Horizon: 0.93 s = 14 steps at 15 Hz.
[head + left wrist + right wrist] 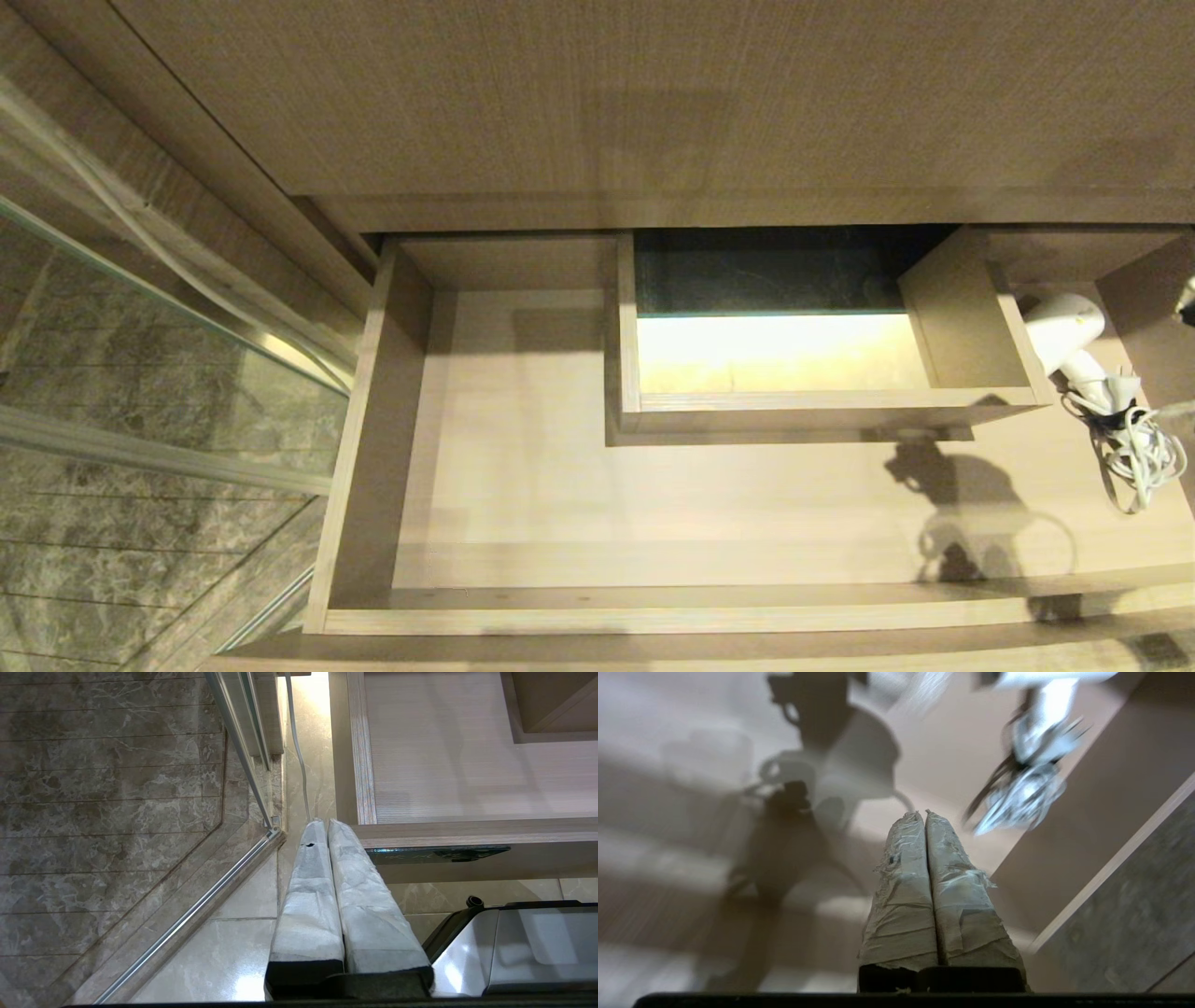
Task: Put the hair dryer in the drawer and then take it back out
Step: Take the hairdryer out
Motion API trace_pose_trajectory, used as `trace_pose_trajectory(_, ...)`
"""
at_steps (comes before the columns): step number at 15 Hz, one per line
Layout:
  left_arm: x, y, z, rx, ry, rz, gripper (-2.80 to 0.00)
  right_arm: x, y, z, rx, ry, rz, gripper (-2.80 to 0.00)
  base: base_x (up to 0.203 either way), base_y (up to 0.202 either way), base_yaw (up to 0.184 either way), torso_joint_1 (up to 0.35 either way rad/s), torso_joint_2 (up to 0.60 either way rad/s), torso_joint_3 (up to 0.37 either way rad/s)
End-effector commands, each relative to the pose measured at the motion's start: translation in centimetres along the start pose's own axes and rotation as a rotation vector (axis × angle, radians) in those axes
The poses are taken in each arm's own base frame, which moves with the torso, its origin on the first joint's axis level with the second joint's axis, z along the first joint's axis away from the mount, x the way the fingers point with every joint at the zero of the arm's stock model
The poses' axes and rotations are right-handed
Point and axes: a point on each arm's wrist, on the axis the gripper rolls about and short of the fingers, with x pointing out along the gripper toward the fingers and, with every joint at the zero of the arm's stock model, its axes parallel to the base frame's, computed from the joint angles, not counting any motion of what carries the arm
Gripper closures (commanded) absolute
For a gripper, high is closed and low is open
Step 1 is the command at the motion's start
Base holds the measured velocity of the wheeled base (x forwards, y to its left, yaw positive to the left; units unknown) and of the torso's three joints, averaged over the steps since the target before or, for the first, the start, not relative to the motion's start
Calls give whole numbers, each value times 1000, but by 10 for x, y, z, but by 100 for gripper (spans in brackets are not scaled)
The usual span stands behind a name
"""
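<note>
- Beige wood floor of the drawer [523, 485] carried the dryer [1074, 341] at its right end, barrel toward the back, cord [1134, 453] bundled nearer the front.
- Right claw [924, 814] hung closed and empty, near the cord; left claw [325, 823], closed, sat outside the drawer's left corner.

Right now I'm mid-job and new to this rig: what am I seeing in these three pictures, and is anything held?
The wide picture looks down from the robot's head into the open drawer. The hair dryer lies at its right end with its bundled cord, beside a boxed cutout in the base. The other two pictures come from cameras behind each arm's fingers. The left gripper hangs shut and empty over the floor, outside the drawer's corner. The right gripper is over the drawer floor, shut on nothing, with the hair dryer lying beyond its tips, apart from them. Nothing is held.
</note>
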Motion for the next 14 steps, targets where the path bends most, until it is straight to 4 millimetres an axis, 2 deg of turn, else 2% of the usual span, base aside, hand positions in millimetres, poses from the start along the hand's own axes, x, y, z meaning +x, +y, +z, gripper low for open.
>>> trace_pose_trajectory(1, 0, 0, 0, 0, 0, 0, 0, 73, -39, 17, 32, 65, 22, -280, 0, 0, 0, 0, 0, 0)
trace_pose_trajectory(3, 0, 0, 0, 0, 0, 0, 0, 104, -74, 23, -23, 49, -15, -280, 0, 0, 0, 0, 0, 0)
trace_pose_trajectory(6, 0, 0, 0, 0, 0, 0, 0, 131, -121, 11, -155, 50, -55, -280, 0, 0, 0, 0, 0, 0)
trace_pose_trajectory(8, 0, 0, 0, 0, 0, 0, 0, 139, -127, -2, -164, 12, 18, -280, 0, 0, 0, 0, 0, 0)
trace_pose_trajectory(10, 0, 0, 0, 0, 0, 0, 0, 148, -126, -9, -215, 30, 68, -280, 0, 0, 0, 0, 0, 0)
trace_pose_trajectory(14, 0, 0, 0, 0, 1, 0, 0, 168, -129, -14, -238, 30, 93, -280, 0, 0, 0, 0, 0, 0)
